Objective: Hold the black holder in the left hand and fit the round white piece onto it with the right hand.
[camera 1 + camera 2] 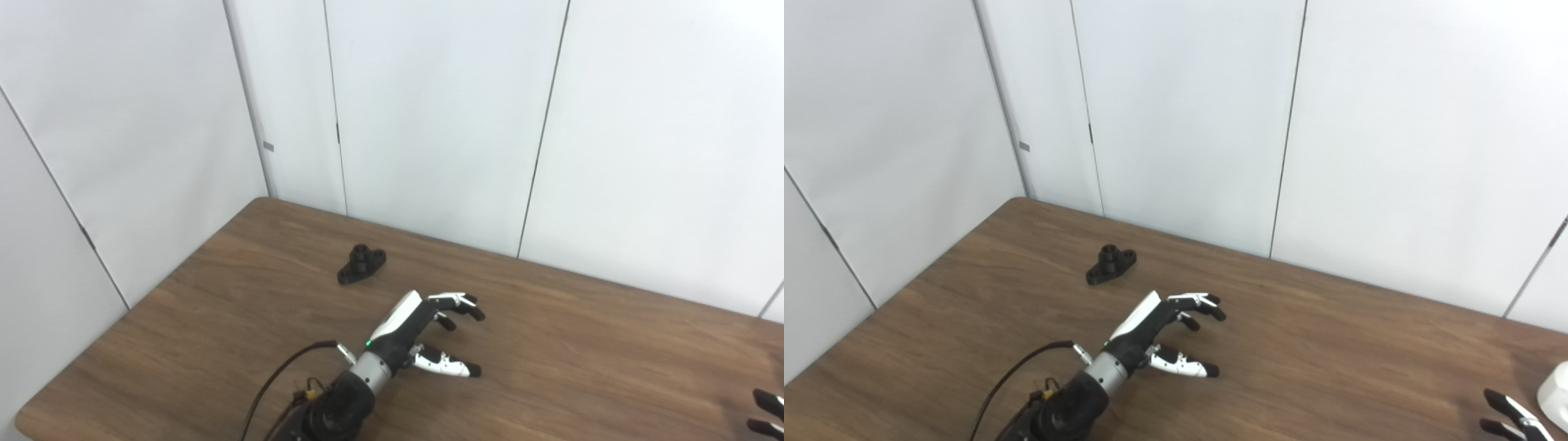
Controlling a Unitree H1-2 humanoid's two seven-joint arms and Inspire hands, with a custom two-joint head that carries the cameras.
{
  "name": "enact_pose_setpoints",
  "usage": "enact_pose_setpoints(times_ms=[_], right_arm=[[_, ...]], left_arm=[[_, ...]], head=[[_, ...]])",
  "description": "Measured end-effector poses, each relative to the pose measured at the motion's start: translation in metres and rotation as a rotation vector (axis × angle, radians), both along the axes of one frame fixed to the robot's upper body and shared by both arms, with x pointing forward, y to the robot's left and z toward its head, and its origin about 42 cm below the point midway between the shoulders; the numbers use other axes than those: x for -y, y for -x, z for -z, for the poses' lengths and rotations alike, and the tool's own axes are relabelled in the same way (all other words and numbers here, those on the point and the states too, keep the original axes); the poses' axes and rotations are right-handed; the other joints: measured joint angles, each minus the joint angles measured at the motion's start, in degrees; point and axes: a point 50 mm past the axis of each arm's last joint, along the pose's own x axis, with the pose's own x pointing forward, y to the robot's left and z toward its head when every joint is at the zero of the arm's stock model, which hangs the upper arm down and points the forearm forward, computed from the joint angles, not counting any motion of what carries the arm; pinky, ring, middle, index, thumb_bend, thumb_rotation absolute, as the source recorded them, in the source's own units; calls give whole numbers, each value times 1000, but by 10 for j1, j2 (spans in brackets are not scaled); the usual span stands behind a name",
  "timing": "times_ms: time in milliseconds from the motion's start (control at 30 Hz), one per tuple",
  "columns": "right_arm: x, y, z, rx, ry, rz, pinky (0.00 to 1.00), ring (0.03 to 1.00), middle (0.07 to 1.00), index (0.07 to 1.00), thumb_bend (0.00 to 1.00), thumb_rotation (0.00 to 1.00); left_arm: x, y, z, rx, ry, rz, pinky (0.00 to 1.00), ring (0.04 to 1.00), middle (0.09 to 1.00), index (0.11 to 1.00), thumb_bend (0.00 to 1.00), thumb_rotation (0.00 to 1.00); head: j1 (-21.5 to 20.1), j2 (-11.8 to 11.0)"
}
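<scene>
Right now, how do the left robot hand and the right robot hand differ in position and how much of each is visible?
The left robot hand is fully in view near the table's middle, fingers spread, holding nothing; the right robot hand shows only fingertips at the bottom right corner. The left lies nearer the black holder; the right sits beside the round white piece. Neither touches its part. Both have black-tipped fingers.

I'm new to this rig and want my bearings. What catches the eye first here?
The left hand stands out, open above the middle of the brown table, holding nothing. Beyond it, towards the far left corner, the small black holder lies alone. At the lower right edge, the right hand's fingertips show beside a white piece, only partly in view.
</scene>
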Motion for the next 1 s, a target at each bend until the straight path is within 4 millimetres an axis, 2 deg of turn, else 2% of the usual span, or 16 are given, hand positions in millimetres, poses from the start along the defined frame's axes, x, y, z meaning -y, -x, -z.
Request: enact_pose_setpoints(times_ms=[233, 300, 433, 567, 633, 700, 833, 1000], right_arm=[[0, 0, 0, -4, -6, -2, 625, 753, 843, 816, 652, 0], [0, 0, 0, -4, -9, -3, 620, 753, 846, 817, 649, 0], [1, 0, 0, -3, -9, -3, 615, 750, 844, 814, 656, 0], [1, 0, 0, -3, -10, -1, 608, 750, 843, 817, 659, 0], [2, 0, 0, -3, -10, 0, 604, 747, 842, 817, 662, 6], [2, 0, 0, -2, -10, 1, 607, 744, 840, 817, 662, 23], [2, 0, 0, -2, -10, 2, 614, 746, 842, 818, 660, 14], [4, 0, 0, -3, -14, 6, 617, 749, 844, 820, 657, 15]], left_arm=[[-26, -17, -31, 77, -82, -83, 687, 806, 839, 626, 806, 24], [-32, -19, -35, 100, -92, -109, 654, 791, 827, 627, 805, 17], [-39, -22, -40, 137, -110, -165, 672, 790, 816, 639, 790, 12], [-47, -27, -52, 193, -110, -226, 647, 768, 817, 659, 791, 20], [-52, -29, -58, 220, -112, -260, 652, 780, 829, 668, 790, 44], [-55, -31, -62, 233, -121, -292, 705, 825, 855, 683, 793, 62], [-66, -33, -67, 221, -167, -349, 727, 908, 914, 710, 828, 83], [-80, -33, -71, 212, -216, -412, 765, 967, 958, 755, 839, 126]], head=[[1, 1], [1, 1], [2, 1], [4, 1], [5, 3], [5, 3], [5, 4], [8, 5]])
